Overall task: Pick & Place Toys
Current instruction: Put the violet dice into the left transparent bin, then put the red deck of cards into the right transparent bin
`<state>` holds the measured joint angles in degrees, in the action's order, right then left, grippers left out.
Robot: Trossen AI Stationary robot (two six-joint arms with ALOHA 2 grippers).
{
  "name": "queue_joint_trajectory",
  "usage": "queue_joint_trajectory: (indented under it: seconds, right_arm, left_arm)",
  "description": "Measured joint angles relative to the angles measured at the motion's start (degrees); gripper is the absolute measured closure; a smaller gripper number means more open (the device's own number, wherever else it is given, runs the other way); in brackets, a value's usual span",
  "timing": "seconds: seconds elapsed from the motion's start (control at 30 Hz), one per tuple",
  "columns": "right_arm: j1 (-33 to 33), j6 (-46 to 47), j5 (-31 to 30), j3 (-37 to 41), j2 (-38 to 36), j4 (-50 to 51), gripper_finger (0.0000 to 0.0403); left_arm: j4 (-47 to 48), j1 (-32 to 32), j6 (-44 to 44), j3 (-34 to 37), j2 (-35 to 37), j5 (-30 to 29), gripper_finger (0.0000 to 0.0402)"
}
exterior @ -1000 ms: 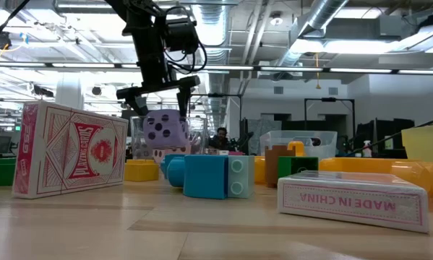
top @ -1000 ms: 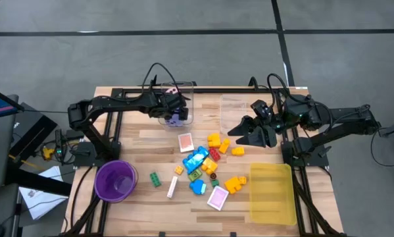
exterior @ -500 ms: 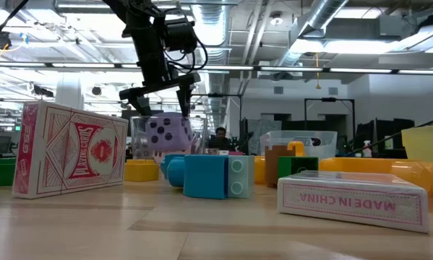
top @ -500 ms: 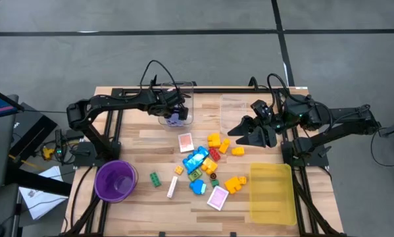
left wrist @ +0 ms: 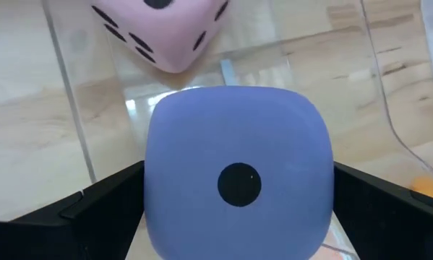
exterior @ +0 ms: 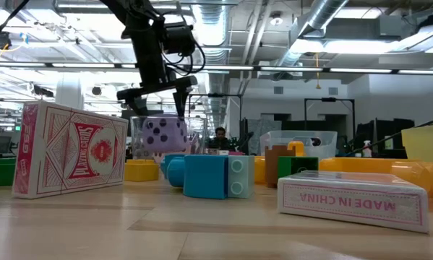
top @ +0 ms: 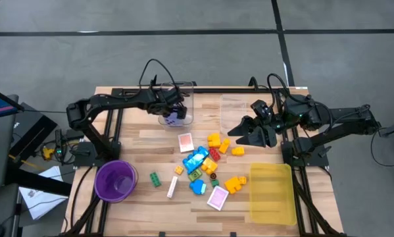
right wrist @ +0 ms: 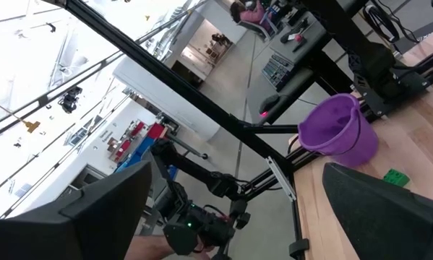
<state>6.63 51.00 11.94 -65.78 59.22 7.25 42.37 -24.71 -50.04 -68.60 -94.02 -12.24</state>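
Since a second ago the left hand is keeping still over the clear box, with the purple die between its fingers. Its fingers are spread wide yet flanking the die closely; it probably is not gripping it. A pink die is already lying in that box. The right hand is waiting open, beside the toy pile. Most blocks and cards are remaining loose on the desk below the box.
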Motion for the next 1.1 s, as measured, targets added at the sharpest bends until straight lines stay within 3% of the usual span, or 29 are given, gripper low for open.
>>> queue_joint_trajectory:
  seconds: [0.1, 0.7, 1.1]
  right_arm:
    - [0.00, 0.00, 0.00, 0.00, 0.00, 0.00, 0.0003]
    - [-0.02, 0.02, 0.00, 0.00, 0.00, 0.02, 0.0003]
    - [-0.05, 0.02, 0.00, 0.00, 0.00, 0.15, 0.0003]
  left_arm:
    - [-0.05, -1.05, 0.15, 0.04, 0.40, 2.68, 0.0002]
    - [-1.24, -2.01, 0.20, 0.02, 2.64, 5.14, 0.0002]
    - [-14.21, -1.87, 6.52, 0.02, 16.38, 5.02, 0.0002]
